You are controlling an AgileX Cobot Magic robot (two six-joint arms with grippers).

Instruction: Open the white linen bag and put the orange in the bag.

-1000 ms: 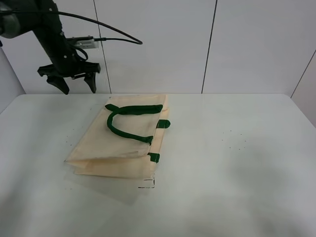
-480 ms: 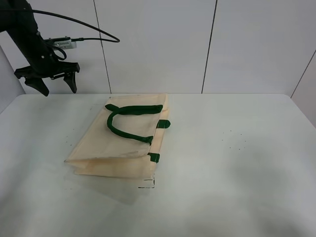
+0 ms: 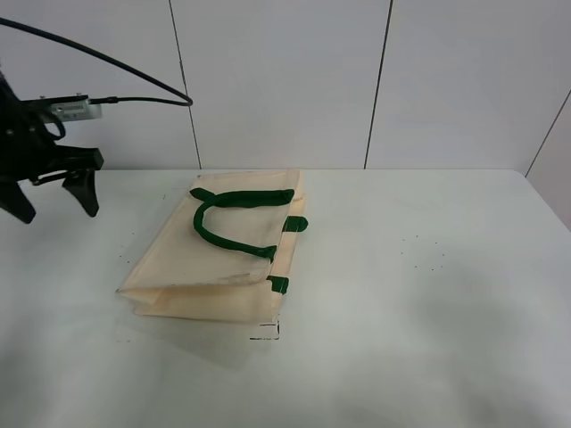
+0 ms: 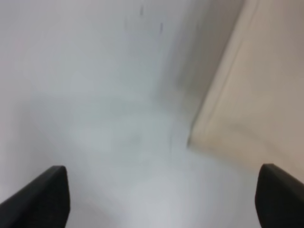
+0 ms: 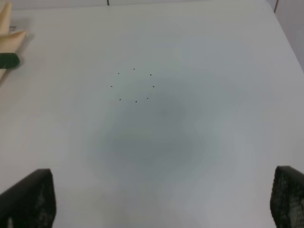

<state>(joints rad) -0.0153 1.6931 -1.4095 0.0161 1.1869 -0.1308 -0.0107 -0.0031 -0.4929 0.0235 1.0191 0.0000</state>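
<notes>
The white linen bag (image 3: pixel 219 254) lies flat and folded on the table left of centre, with its dark green handles (image 3: pixel 234 217) on top. A corner of it shows blurred in the left wrist view (image 4: pixel 256 95) and a sliver in the right wrist view (image 5: pixel 8 33). My left gripper (image 3: pixel 52 198) is open and empty, raised above the table's far left edge, well left of the bag. In its wrist view the fingertips (image 4: pixel 42 197) stand wide apart. My right gripper (image 5: pixel 164 199) is open and empty over bare table; it is out of the exterior view. The orange is not in view.
The white table (image 3: pixel 419 294) stretches to the right of the bag, with a ring of small dark specks (image 5: pixel 135 86) on it. White wall panels (image 3: pixel 285 80) stand behind. A black cable (image 3: pixel 134 76) trails from the left arm.
My left gripper has swung left and slightly down, away from the bag, toward the frame's left edge. The bag has not moved.
</notes>
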